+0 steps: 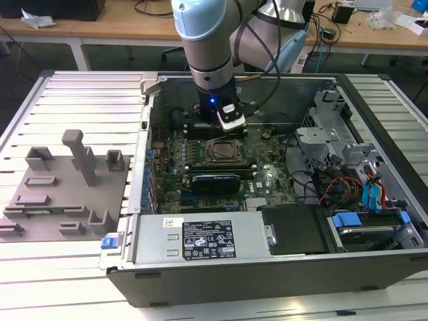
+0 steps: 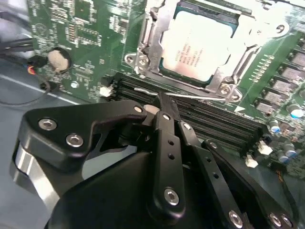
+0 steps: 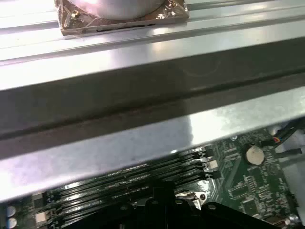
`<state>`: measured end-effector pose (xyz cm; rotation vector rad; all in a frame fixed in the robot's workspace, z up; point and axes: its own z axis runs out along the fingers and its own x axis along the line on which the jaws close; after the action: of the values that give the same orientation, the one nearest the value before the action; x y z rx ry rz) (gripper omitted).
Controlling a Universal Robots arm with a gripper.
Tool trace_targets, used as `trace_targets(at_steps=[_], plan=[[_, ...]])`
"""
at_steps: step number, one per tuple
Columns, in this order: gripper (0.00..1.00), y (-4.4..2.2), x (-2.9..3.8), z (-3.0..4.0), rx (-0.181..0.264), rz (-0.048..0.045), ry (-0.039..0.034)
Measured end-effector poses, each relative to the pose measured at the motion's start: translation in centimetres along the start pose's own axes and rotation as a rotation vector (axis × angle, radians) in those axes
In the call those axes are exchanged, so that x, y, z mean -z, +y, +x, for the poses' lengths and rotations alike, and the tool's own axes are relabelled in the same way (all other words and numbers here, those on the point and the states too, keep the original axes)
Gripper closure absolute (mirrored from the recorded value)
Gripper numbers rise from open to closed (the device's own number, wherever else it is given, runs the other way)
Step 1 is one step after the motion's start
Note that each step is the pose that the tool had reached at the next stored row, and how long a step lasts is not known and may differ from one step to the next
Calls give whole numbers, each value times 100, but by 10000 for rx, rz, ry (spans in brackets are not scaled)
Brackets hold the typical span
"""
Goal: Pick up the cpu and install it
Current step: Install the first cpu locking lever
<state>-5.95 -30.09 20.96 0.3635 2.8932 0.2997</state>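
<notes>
The cpu (image 2: pixel 198 47) already lies flat in the metal-framed socket (image 2: pixel 157 28) of the green motherboard (image 2: pixel 90 28) — in the second wrist view it sits at about 12 o'clock from the tool (image 2: pixel 159 98), just beyond the fingertips. The tool's fingers are pressed together, empty, over the dark memory slots (image 2: pixel 209 117). The case wall (image 3: pixel 143 143) rises close beside.

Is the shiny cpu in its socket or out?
In. The cpu lies flat inside the metal-framed socket on the green motherboard.
</notes>
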Motion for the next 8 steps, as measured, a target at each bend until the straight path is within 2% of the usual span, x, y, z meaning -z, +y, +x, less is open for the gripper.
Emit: trace_targets(at_steps=[1, 8], plan=[[89, -1, 0, 6, 17, -20, -79], [89, -22, -41, 53, 39, -24, -179]])
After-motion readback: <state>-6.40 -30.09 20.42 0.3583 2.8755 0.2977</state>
